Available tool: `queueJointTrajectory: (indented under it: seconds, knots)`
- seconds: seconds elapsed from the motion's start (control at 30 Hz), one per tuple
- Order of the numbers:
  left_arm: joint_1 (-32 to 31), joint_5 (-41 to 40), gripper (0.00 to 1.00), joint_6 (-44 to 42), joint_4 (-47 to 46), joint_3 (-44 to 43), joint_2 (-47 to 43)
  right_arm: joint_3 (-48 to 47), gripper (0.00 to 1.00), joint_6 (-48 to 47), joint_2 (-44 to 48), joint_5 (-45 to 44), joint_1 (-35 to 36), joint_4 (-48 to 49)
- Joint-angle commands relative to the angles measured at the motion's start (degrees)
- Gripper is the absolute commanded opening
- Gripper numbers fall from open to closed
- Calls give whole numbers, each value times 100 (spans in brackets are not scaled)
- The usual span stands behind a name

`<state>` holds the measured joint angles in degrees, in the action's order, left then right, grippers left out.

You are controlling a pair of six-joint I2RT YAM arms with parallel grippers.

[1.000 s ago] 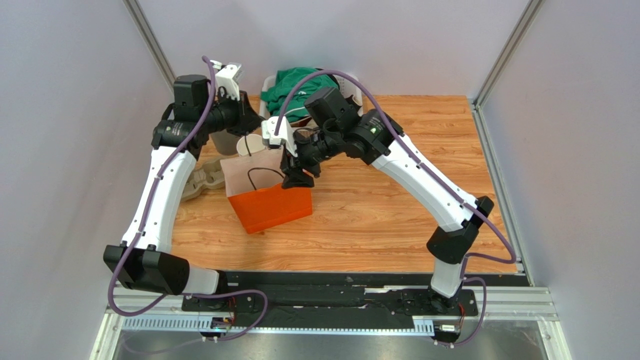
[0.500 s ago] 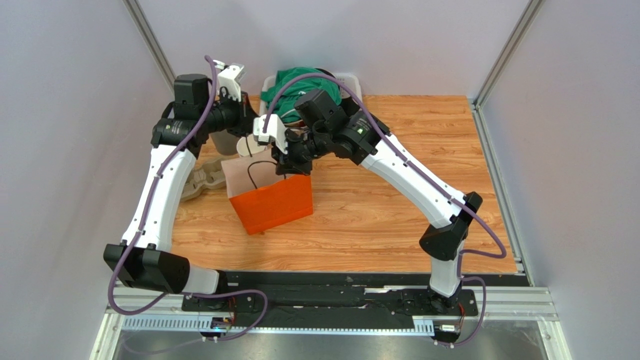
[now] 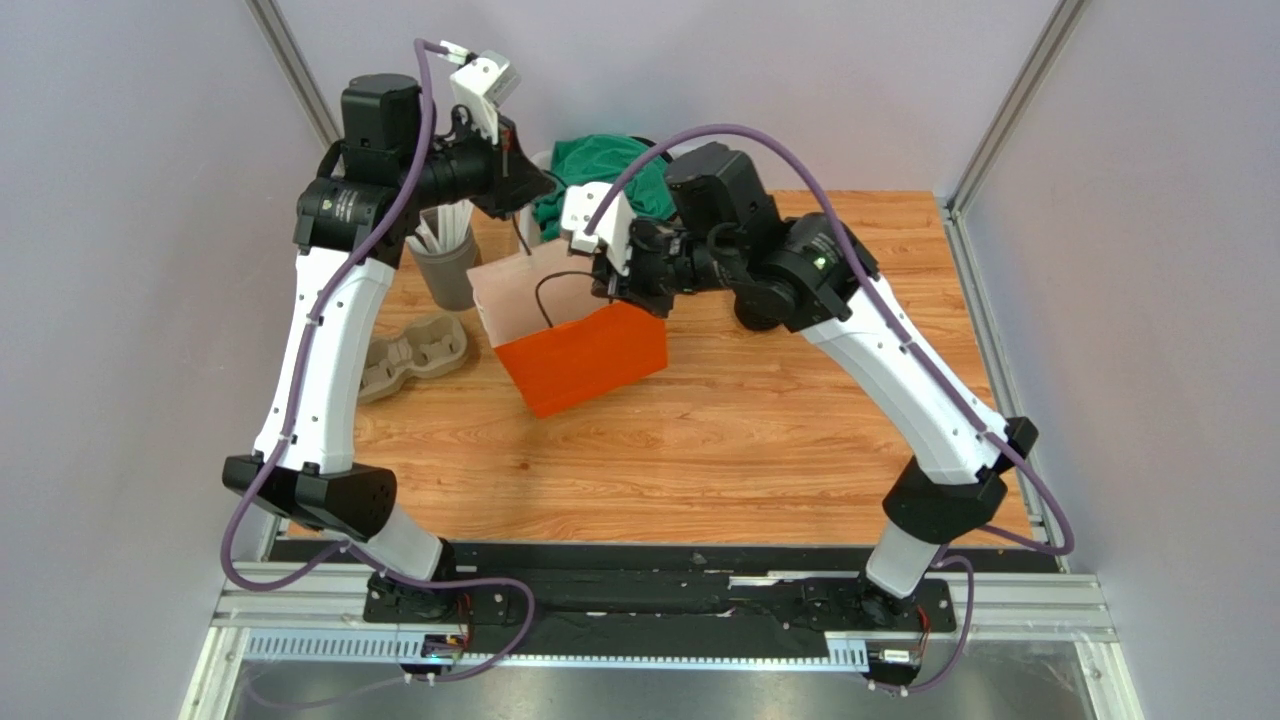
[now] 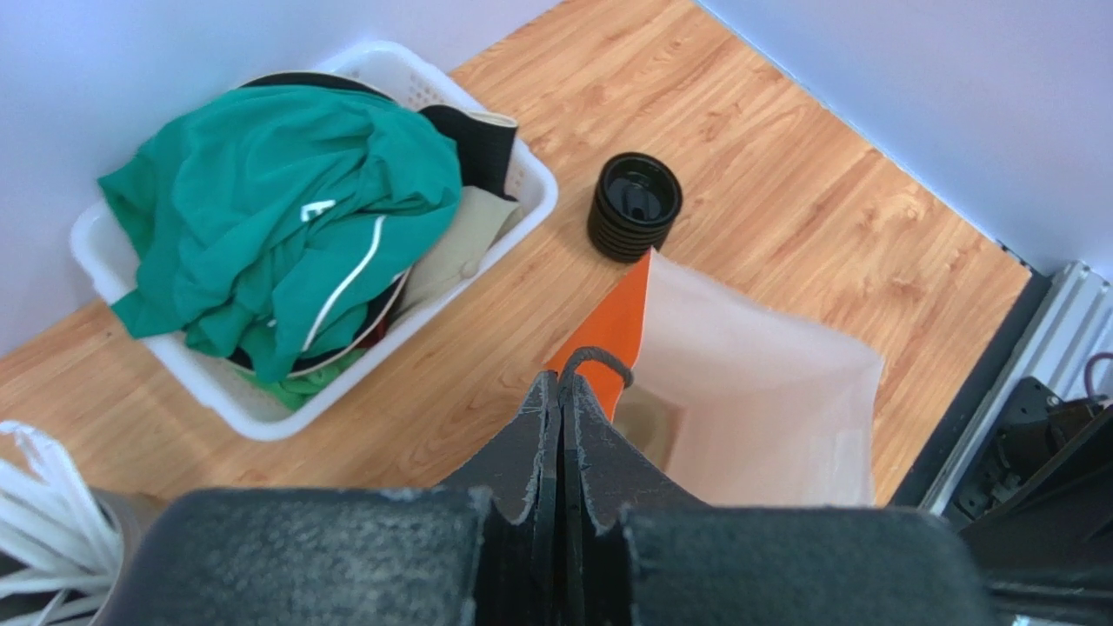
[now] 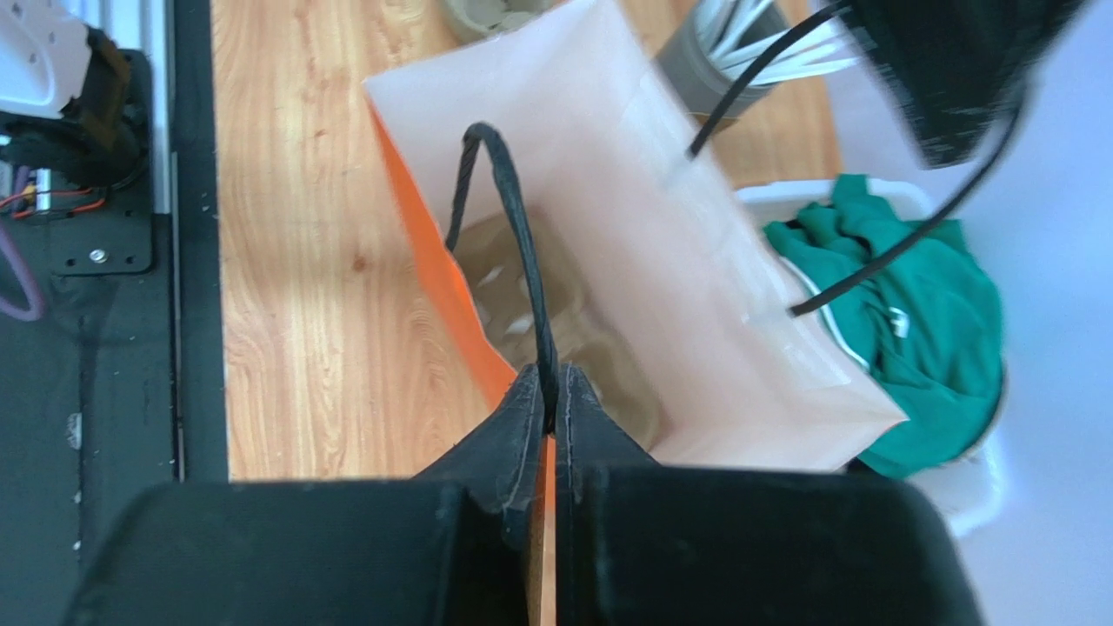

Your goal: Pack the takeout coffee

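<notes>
My left arm (image 3: pixel 319 353) rises steeply from its base at the near edge, bends high up at the elbow, and turns its wrist toward the right. My left gripper (image 4: pixel 562 389) points to the right and only slightly down, its jaws pressed together with no gap between them, pinching a dark cord (image 4: pixel 598 360) at the tips. My right arm (image 3: pixel 909 383) leans up and to the left, its forearm reaching toward the middle. My right gripper (image 5: pixel 550 381) is clamped just as tight, with a black cord (image 5: pixel 504 209) caught between its tips. The two grippers sit near each other without touching, the left one farther back.
</notes>
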<state>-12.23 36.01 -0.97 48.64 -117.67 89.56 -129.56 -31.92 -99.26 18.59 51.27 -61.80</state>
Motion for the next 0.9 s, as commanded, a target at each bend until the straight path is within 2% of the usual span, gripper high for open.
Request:
queueJointTrajectory:
  seconds: [0.0, 0.13, 0.27, 0.33, 0.63, 0.87]
  knots:
    - [-209, 143, 0, 71, 137, -81, 202, -167, 0, -112, 337, -250, -125, 212]
    - [-403, 73, 0, 71, -126, 531, 202, 526, 0, -86, 644, -242, -327, 361]
    - [-552, -59, 2, 53, -224, 956, 334, 2526, 0, -51, 1163, -154, -433, 931]
    - [-614, -59, 3, 27, -224, 948, 404, 2847, 0, -16, 1339, -101, -433, 1056]
    - [-912, -41, 3, 36, -22, 263, 747, 2330, 0, 19, 1506, -101, -661, 951]
    - [-1220, -164, 3, -96, 233, -633, 1256, 2531, 0, -51, 1647, -92, -978, 1047]
